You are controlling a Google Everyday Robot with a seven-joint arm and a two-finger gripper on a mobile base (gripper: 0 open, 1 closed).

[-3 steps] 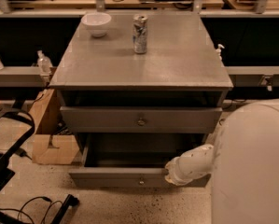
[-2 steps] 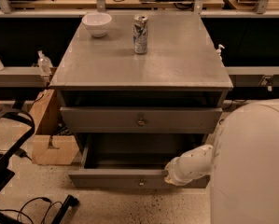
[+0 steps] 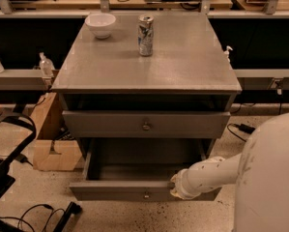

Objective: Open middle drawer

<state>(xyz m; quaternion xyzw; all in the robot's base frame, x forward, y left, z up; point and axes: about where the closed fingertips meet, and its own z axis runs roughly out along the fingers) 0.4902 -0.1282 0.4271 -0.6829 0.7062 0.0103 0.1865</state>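
The grey cabinet (image 3: 182,62) has its upper drawer (image 3: 105,124) nearly closed, with a brass knob. Below it the middle drawer (image 3: 110,191) is pulled far out toward me, its dark inside showing and its small knob low on the flat front. My gripper (image 3: 176,186) is at the end of the white arm coming in from the lower right. It sits at the top edge of that drawer's front, right of the knob. The wrist hides all but the fingertips. The lowest drawer is hidden under the open one.
A white bowl (image 3: 100,24) and a drink can (image 3: 145,28) stand at the back of the cabinet top. A cardboard box (image 3: 51,144) sits on the floor to the left, with cables and a black frame (image 3: 8,149) beyond it. My white body (image 3: 269,178) fills the lower right.
The middle drawer has come slightly further out toward me, and the gripper has moved with its front edge. The things on top have not moved.
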